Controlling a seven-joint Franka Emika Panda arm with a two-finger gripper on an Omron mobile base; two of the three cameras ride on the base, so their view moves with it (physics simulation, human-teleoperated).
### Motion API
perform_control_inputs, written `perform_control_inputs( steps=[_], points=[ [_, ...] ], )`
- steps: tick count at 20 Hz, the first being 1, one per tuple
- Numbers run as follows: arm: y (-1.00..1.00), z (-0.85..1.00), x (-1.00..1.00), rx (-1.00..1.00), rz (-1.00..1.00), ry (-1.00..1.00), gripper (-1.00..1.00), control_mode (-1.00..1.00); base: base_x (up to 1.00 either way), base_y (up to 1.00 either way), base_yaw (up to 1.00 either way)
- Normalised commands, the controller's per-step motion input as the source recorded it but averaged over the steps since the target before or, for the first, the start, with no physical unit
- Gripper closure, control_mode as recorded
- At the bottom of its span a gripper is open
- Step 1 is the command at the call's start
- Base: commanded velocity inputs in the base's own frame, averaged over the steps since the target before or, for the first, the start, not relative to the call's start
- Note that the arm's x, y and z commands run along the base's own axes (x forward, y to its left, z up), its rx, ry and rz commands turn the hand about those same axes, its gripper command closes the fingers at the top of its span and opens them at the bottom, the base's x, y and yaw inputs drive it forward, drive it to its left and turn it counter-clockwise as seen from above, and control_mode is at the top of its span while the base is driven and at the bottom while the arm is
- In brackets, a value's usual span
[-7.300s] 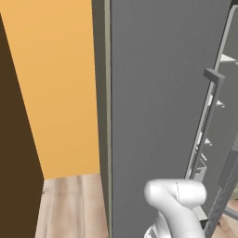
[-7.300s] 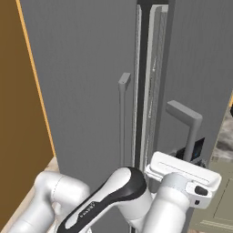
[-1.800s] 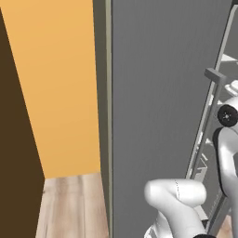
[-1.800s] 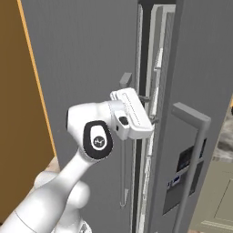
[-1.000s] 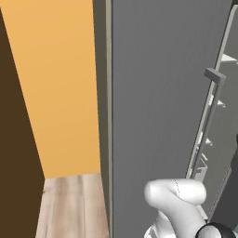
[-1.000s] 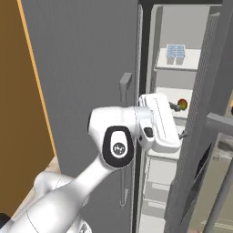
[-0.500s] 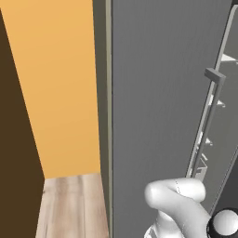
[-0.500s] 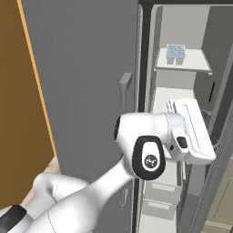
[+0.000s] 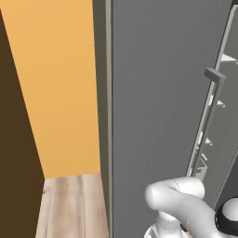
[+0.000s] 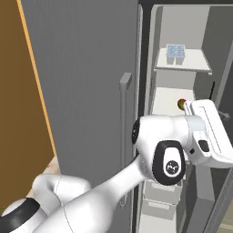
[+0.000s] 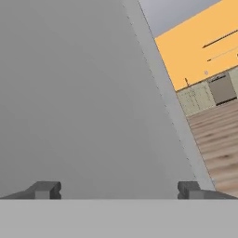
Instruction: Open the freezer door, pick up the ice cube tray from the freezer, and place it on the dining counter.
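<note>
The right base view looked into the open freezer (image 10: 182, 82), where the tray (image 10: 175, 51) lay on the top white shelf (image 10: 191, 61) at 1 o'clock, a small pale blue-grey grid of square cells. A small round red and green thing (image 10: 181, 104) sat one shelf lower. The hand view showed the gripper (image 11: 118, 189) with jaws spread wide and empty before a flat grey panel (image 11: 79, 93). In the left base view, an orange wall (image 9: 56, 83) met a wood floor (image 9: 69, 204) at 7 o'clock.
</note>
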Motion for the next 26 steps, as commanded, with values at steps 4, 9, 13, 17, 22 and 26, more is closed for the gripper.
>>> perform_control_inputs(
  steps=[4,9,13,17,22,26],
  points=[
    [-0.42,-0.04,0.16,0.03,0.09,0.0,-1.0,-1.0,0.0,0.0,0.0],
    [-0.41,-0.05,0.19,0.02,0.1,0.0,-1.0,-1.0,0.0,0.0,0.0],
    [-0.34,-0.05,0.17,0.02,0.1,0.0,-1.0,-1.0,0.0,0.0,0.0],
    [0.45,0.0,0.0,0.0,0.03,0.02,-1.0,-1.0,0.0,0.0,0.0],
    [1.0,0.0,-0.04,-0.06,0.09,0.02,-1.0,-1.0,0.0,0.0,0.0],
    [1.0,0.0,-0.02,-0.06,0.15,0.05,-1.0,-1.0,0.0,0.0,0.0]
  ],
)
